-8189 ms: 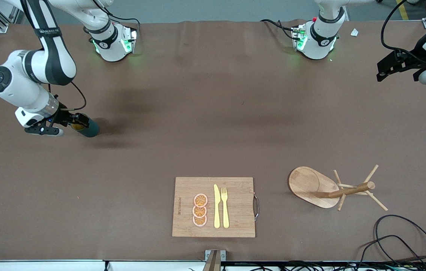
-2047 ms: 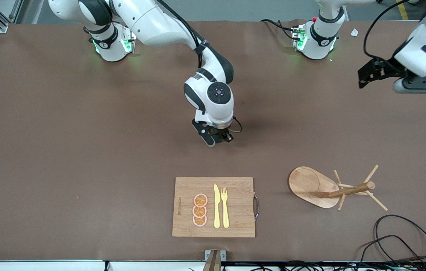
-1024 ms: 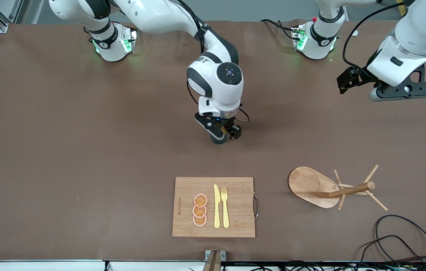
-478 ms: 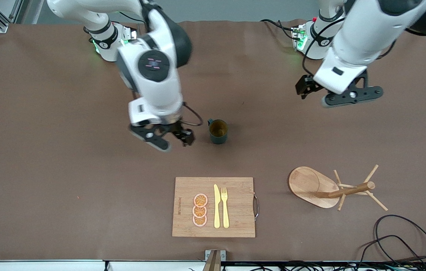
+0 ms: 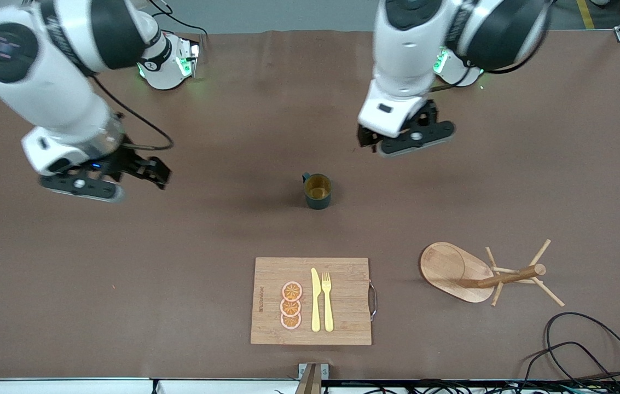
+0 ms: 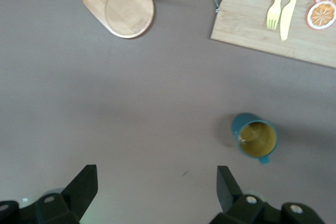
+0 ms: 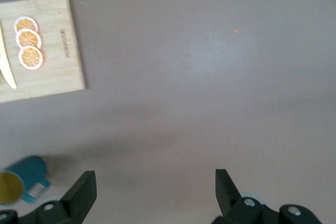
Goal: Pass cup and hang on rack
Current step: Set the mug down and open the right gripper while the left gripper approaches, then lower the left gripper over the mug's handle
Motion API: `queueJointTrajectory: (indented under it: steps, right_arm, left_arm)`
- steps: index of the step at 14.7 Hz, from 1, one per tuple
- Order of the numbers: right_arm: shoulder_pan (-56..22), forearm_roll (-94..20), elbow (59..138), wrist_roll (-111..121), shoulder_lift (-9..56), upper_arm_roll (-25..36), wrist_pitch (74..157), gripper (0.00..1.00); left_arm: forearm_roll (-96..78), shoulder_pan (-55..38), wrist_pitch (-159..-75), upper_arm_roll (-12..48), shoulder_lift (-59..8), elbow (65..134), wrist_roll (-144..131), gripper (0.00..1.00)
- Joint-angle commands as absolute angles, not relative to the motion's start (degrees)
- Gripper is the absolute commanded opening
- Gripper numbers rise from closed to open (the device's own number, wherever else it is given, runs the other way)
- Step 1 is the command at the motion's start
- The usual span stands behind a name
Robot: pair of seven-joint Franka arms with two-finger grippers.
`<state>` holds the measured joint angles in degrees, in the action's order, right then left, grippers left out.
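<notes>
The small dark teal mug point(image 5: 318, 191) stands upright on the brown bench point(image 5: 222, 230), unheld. Both hands hover over bare bench with fingers spread: left hand point(image 5: 367, 141) near the mug, right hand point(image 5: 159, 176) well apart.

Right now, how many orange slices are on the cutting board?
3. The orange slices lie in a row on the cutting board, beside the knife, toward the right arm's end. None look hidden.
</notes>
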<state>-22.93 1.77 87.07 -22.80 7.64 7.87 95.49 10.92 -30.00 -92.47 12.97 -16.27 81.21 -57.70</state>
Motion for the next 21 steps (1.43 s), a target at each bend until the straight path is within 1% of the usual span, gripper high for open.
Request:
queueJointTrajectory:
  steps: [1, 5, 8, 9, 11, 12, 13, 15, 17, 18, 19, 21]
  right_arm:
    - [-16.28, 2.46, 90.61, -13.13, 2.21, 6.5, 93.09, 1.0]
    - [-7.84, 2.2, 90.62, -6.09, -1.57, 6.5, 87.9, 1.0]
    - [-3.79, 2.2, 90.62, -2.64, -2.2, 6.5, 87.01, 1.0]
    - [-3.43, 2.2, 91.4, -1.94, -2.46, 6.5, 87.01, 1.0]
    - [-3.51, 2.2, 98.13, -1.93, -6.74, 6.5, 90.5, 1.0]
    - [-3.52, 2.2, 101.57, -2.02, -8.86, 6.5, 92.88, 1.0]
    - [-3.43, 2.02, 103.52, -2.2, -10.09, 6.5, 93.6, 1.0]
    - [-2.56, 1.58, 103.71, -2.55, -10.11, 6.59, 93.51, 1.0]
    - [-0.98, -0.52, 103.62, -2.37, -9.93, 6.59, 93.6, 1.0]
    - [-0.53, -0.7, 103.71, -2.29, -9.84, 6.59, 93.6, 1.0]
    - [-0.61, -0.7, 103.88, -2.37, -9.84, 6.59, 93.6, 1.0]
    - [-0.79, -0.79, 104.15, -2.46, -10.02, 6.42, 93.6, 1.0]
  left_arm:
    - [16.06, -35.57, -95.87, 12.66, -22.13, 78.66, -67.02, 1.0]
    - [23.63, -43.66, -100.36, 12.39, -28.9, 78.31, -82.22, 1.0]
    - [30.3, -48.15, -101.42, 12.22, -33.82, 78.31, -92.43, 0.98]
    - [32.76, -49.38, -102.21, 12.22, -35.84, 78.31, -97.07, 0.97]
    - [36.2, -51.14, -104.32, 12.3, -39.01, 78.31, -102.02, 0.95]
    - [37.69, -52.37, -104.76, 12.13, -40.59, 78.31, -103.43, 0.93]
    - [38.92, -53.25, -105.2, 12.04, -41.65, 78.22, -105.01, 0.92]
    - [41.3, -54.14, -105.91, 12.04, -43.06, 78.22, -108.79, 0.91]
    - [42.18, -54.49, -109.58, 12.04, -44.38, 78.22, -109.42, 0.91]
    - [42.45, -54.49, -109.95, 12.04, -44.65, 78.31, -109.34, 0.91]
    - [43.67, -55.19, -109.95, 11.95, -45.26, 78.4, -109.6, 0.88]
    - [45.69, -56.25, -109.86, 11.95, -46.31, 78.49, -113.7, 0.86]
